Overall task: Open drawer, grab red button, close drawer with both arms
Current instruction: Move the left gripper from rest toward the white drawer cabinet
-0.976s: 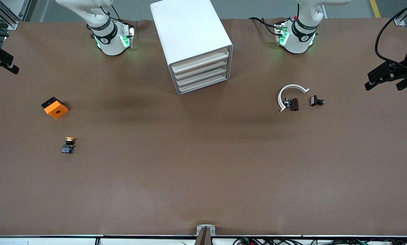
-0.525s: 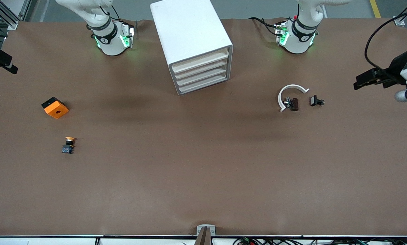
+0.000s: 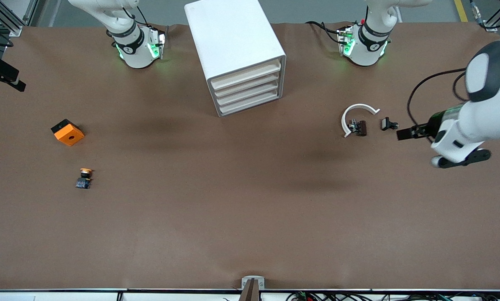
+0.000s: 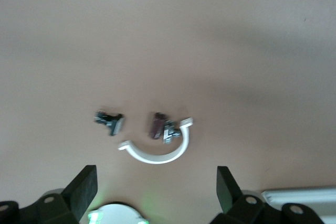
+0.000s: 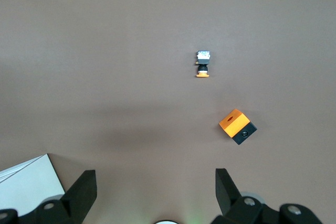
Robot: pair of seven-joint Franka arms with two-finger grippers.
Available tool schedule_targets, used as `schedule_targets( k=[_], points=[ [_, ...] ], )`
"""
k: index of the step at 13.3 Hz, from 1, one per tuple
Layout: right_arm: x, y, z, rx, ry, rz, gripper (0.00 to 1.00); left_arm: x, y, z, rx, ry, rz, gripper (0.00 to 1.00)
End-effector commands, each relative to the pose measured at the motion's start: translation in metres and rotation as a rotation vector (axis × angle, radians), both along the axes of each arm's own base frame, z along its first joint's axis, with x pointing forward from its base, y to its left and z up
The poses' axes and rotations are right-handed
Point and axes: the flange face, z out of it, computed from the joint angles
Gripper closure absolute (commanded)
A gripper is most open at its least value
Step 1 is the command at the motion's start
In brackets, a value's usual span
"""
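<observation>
Brown matting covers the table (image 3: pixel 250 217), and the tall white cabinet (image 3: pixel 233 42) stands between the two arm bases, its four cream drawer fronts all flush; the drawer (image 3: pixel 245 76) to be pulled is not yet open. No red-capped button shows anywhere, so it is probably inside a drawer.

Taking the cabinet as landmark, the left gripper (image 4: pixel 156 195) hangs with its fingers spread wide and nothing between them, over the matting toward the left arm's end, above a white curved clip (image 3: pixel 355 115) and two small dark parts (image 3: pixel 388 124). The right gripper (image 5: pixel 155 195), likewise spread and empty, waits toward the right arm's end, looking down on the orange-capped button (image 3: pixel 84 178) and orange cube (image 3: pixel 67 132).

Judging by position, the left gripper is the nearer to the drawer fronts.
</observation>
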Motion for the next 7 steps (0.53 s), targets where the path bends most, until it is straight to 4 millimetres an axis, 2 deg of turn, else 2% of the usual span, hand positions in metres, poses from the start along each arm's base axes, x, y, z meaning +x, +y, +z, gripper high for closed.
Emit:
schedule_targets(
  k=[1, 4, 7],
  points=[
    [-0.005, 0.006, 0.003, 0.005, -0.011, 0.0, 0.0, 0.01, -0.023, -0.016, -0.002, 0.002, 0.106, 0.0],
    [-0.004, 0.006, 0.003, 0.005, -0.014, 0.0, 0.0, 0.015, -0.07, -0.052, 0.06, 0.006, 0.254, 0.0],
    [-0.004, 0.005, 0.004, 0.003, -0.023, 0.001, 0.0, 0.004, -0.131, -0.083, 0.146, 0.052, 0.465, 0.0]
  ],
)
